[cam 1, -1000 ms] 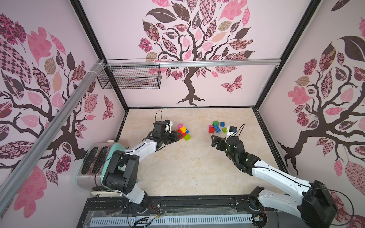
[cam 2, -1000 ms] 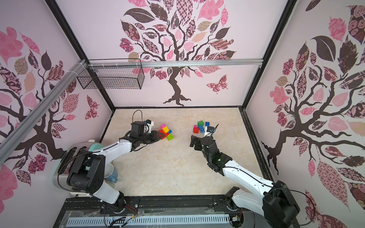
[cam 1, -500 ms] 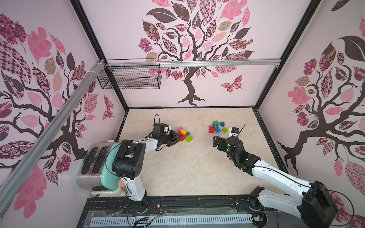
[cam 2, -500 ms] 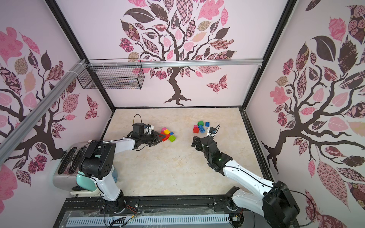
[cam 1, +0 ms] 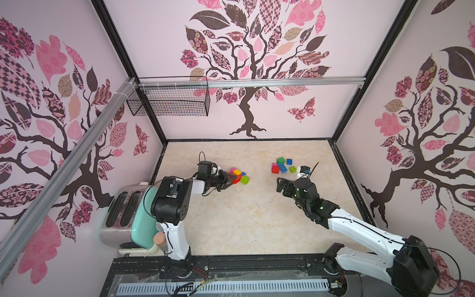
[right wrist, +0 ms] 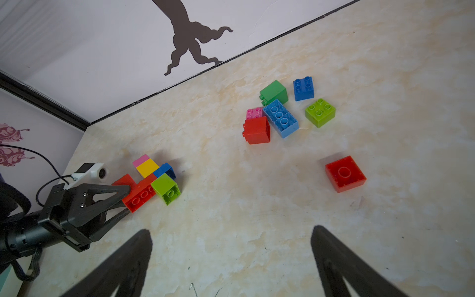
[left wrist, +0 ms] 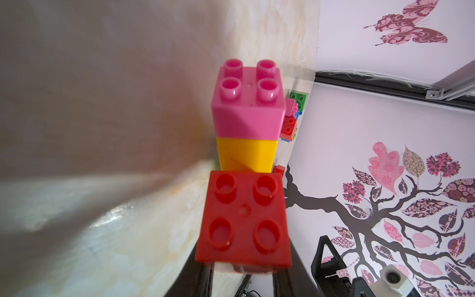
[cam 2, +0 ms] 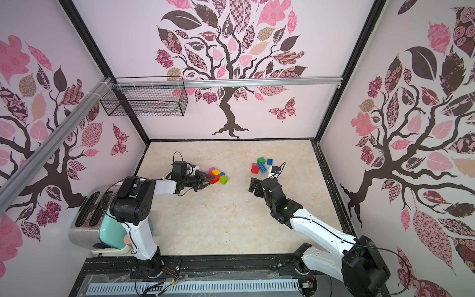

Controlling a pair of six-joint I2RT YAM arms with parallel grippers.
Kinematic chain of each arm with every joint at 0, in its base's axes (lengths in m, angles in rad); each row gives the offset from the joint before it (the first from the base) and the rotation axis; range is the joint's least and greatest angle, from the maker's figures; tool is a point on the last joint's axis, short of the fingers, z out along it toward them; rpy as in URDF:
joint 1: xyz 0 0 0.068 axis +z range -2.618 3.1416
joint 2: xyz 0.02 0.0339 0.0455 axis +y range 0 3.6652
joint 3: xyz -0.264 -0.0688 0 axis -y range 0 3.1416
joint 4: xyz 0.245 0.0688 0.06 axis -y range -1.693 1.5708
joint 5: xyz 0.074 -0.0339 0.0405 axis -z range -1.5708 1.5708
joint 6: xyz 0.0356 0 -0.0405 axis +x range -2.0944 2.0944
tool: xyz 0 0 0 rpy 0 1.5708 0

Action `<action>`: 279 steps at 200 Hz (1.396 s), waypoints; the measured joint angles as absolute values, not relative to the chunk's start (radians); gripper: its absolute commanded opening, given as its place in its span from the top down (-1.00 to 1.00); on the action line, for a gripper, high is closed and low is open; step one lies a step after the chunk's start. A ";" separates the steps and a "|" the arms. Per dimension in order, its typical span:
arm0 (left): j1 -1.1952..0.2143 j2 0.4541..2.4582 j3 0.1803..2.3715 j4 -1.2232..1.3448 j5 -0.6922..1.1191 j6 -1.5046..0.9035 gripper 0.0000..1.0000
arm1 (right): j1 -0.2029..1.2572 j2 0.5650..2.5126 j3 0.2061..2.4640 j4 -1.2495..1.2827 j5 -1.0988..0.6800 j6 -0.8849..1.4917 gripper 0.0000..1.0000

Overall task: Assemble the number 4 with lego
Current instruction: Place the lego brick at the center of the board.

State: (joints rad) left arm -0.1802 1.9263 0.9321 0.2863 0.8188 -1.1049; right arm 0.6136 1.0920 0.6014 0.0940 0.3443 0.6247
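Note:
A small cluster of lego (cam 1: 240,176) (cam 2: 218,176) lies on its side at the left of the floor. It has pink (left wrist: 246,102), yellow (left wrist: 246,154), blue (right wrist: 165,169), lime (right wrist: 165,189) and red bricks. My left gripper (cam 1: 232,178) (left wrist: 244,272) is shut on the red brick (left wrist: 244,221) (right wrist: 140,195) at the cluster's near end. A loose pile (cam 1: 282,165) sits to the right with green (right wrist: 273,92), blue (right wrist: 303,88), lime (right wrist: 320,113), light blue (right wrist: 280,118), pink (right wrist: 254,113) and red (right wrist: 257,129) bricks. One red brick (right wrist: 345,173) lies apart. My right gripper (cam 1: 284,186) (right wrist: 230,230) hangs open and empty, on the near side of the pile.
A mint and chrome toaster (cam 1: 126,210) stands at the front left beside the left arm's base. A wire basket (cam 1: 174,101) hangs on the back wall. Walls close in the floor on three sides.
The left arm's elbow has swung up and inward while its gripper stayed at the cluster, still shut on the red brick. The right gripper has barely moved.

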 measured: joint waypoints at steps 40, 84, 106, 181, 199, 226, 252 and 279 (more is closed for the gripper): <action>-0.163 1.987 1.011 0.260 0.852 -1.080 1.00 | 0.614 1.092 0.601 0.094 0.343 0.620 -0.99; -0.123 2.037 1.062 0.242 0.904 -1.050 0.90 | 0.614 1.092 0.601 0.092 0.343 0.606 -0.99; -0.116 2.059 1.080 0.242 0.929 -1.047 0.56 | 0.614 1.092 0.601 0.090 0.342 0.602 -0.99; -0.117 2.078 1.113 0.172 0.895 -1.024 -0.06 | 0.614 1.092 0.601 0.086 0.336 0.601 -0.99; -0.116 2.079 1.119 0.142 0.878 -1.016 -0.15 | 0.614 1.092 0.601 0.086 0.336 0.601 -0.99; -0.116 2.083 1.147 0.112 0.855 -1.004 -0.20 | 0.614 1.092 0.601 0.083 0.336 0.601 -0.99; -0.116 2.112 1.207 0.076 0.836 -0.984 -0.20 | 0.614 1.092 0.601 0.077 0.336 0.601 -0.99; -0.116 2.153 1.279 0.044 0.826 -0.960 -0.20 | 0.614 1.091 0.601 0.075 0.336 0.602 -0.99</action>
